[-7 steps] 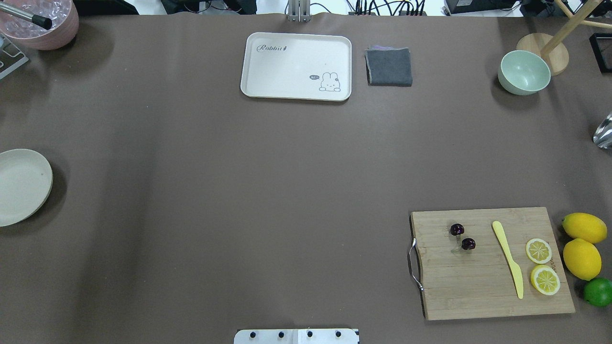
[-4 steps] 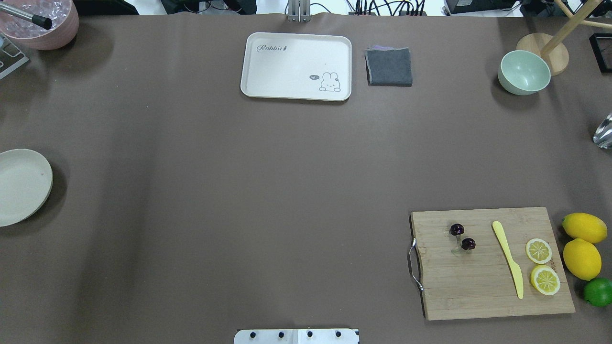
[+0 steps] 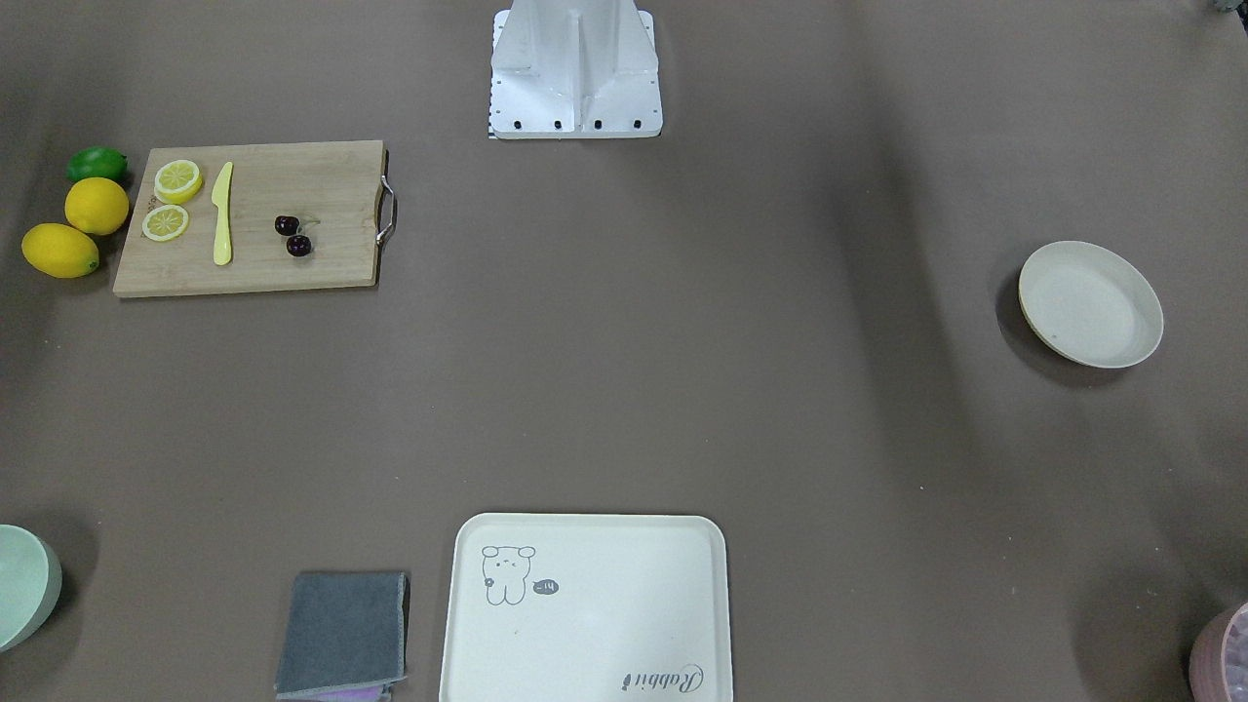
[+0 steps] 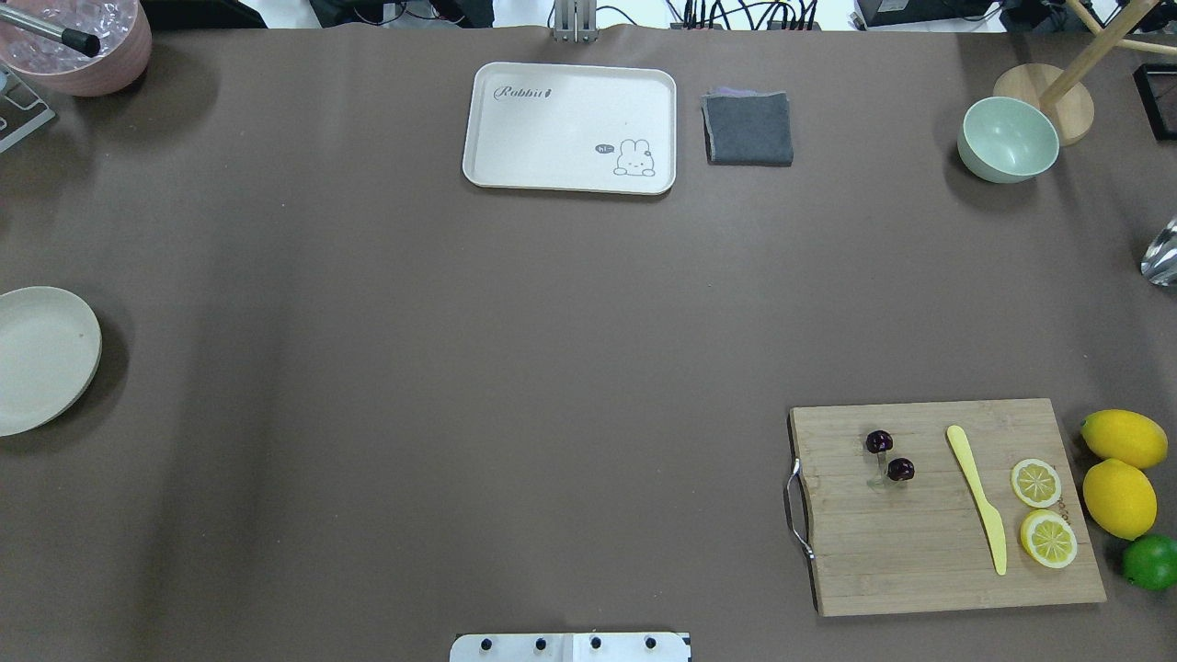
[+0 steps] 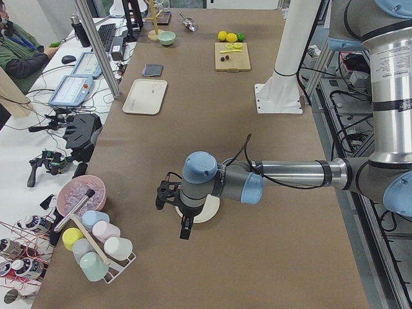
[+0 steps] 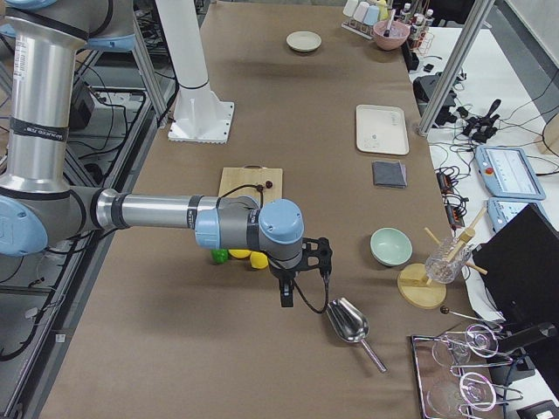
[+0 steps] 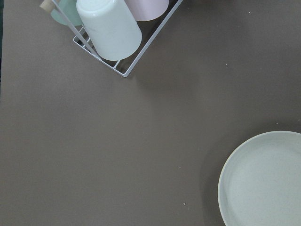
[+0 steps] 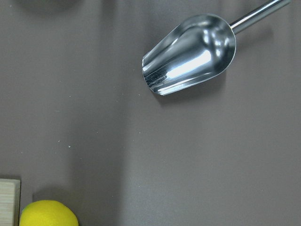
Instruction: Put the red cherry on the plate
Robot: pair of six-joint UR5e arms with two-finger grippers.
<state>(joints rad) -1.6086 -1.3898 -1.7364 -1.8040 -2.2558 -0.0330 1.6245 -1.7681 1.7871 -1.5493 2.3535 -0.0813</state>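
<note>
Both side-only (grip unclear): left end effector [image 5: 185,230], right end effector [image 6: 286,296] | overhead: red cherry [image 4: 900,469]

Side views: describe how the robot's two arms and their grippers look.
Both arms match. The left arm is a silver metal tube with grey joint housings and round light-blue caps; a thin black cable loops along its wrist. The left gripper is black and boxy. The right arm and right gripper look the same, black cable included.
</note>
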